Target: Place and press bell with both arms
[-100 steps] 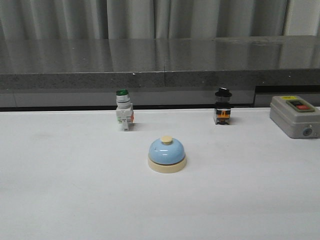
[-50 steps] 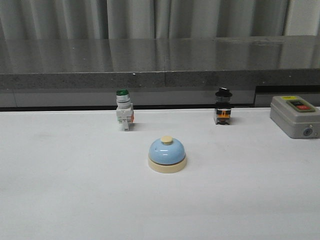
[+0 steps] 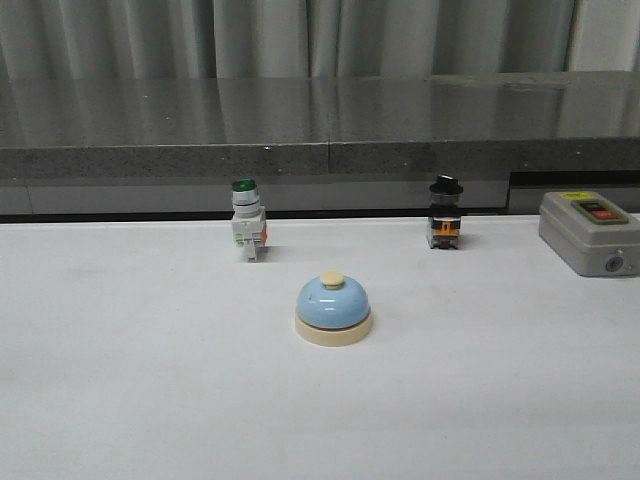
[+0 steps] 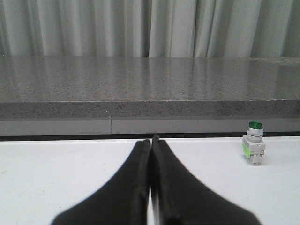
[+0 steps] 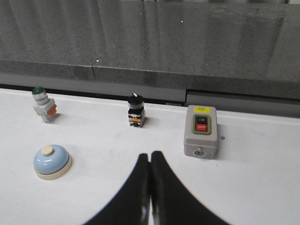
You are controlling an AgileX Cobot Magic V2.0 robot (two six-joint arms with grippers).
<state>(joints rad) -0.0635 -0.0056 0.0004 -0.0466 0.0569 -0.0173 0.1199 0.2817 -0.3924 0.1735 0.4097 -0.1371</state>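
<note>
The light-blue bell (image 3: 334, 308) with a cream base and knob stands upright on the white table, near the middle. It also shows in the right wrist view (image 5: 52, 161), off to one side of the fingers. My left gripper (image 4: 150, 140) is shut and empty above the table; the bell is out of its view. My right gripper (image 5: 150, 154) is shut and empty, well apart from the bell. Neither arm shows in the front view.
A green-capped white push button (image 3: 247, 222) stands behind the bell to the left. A black-knobbed switch (image 3: 446, 213) stands behind it to the right. A grey box with a red button (image 3: 591, 232) sits at the far right. A dark grey counter (image 3: 320, 130) runs along the back.
</note>
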